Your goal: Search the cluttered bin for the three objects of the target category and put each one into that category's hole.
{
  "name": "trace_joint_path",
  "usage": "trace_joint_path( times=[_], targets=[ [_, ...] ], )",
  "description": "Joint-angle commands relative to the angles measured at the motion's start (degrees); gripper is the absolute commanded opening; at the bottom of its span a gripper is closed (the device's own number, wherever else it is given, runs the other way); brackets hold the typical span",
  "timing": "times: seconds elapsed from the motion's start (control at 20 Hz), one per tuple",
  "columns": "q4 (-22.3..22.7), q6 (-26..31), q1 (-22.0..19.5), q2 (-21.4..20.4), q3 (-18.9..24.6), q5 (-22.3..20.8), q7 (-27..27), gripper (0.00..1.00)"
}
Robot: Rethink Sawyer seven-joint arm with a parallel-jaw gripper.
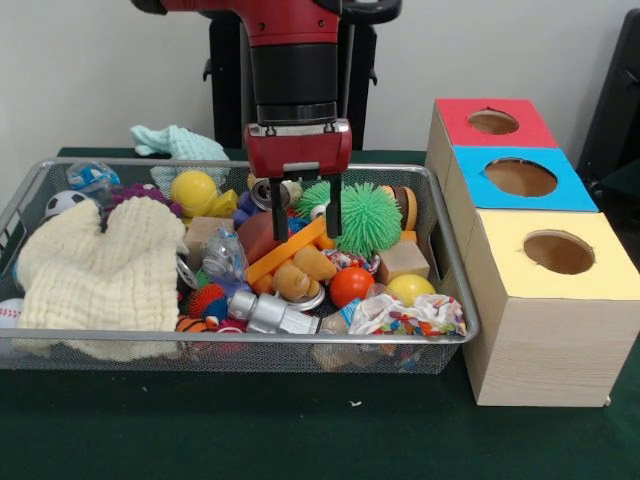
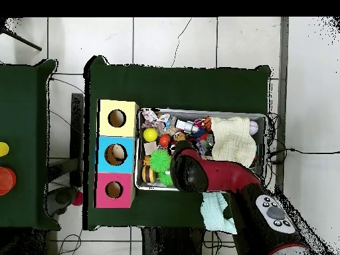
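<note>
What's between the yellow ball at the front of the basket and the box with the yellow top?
In the front view, only the bin's wire wall lies between the yellow ball and the yellow-topped box.

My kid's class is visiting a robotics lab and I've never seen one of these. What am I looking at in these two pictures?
It is a red and black robot arm whose gripper hangs open over a wire mesh bin of jumbled toys, holding nothing. One picture is taken across the table facing the robot, the other straight down from above. In the bin lie a cream cloth, a green spiky ball, a yellow ball, an orange ball and more. Beside the bin stand three wooden boxes with round holes in their tops: red, blue and yellow.
</note>
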Motion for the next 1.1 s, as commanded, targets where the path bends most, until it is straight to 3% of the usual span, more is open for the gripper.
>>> trace_joint_path(
  times=[0.05,0.45,1.1],
  targets=[
    [-1.75,-4.23,0.02,2.19,-1.12,-3.19,6.51,1.00],
    [-2.30,-7.61,0.36,4.96,-2.08,-3.63,6.73,1.00],
    [-2.46,-9.25,0.75,6.14,-2.66,-2.85,7.08,1.00]
  ],
)
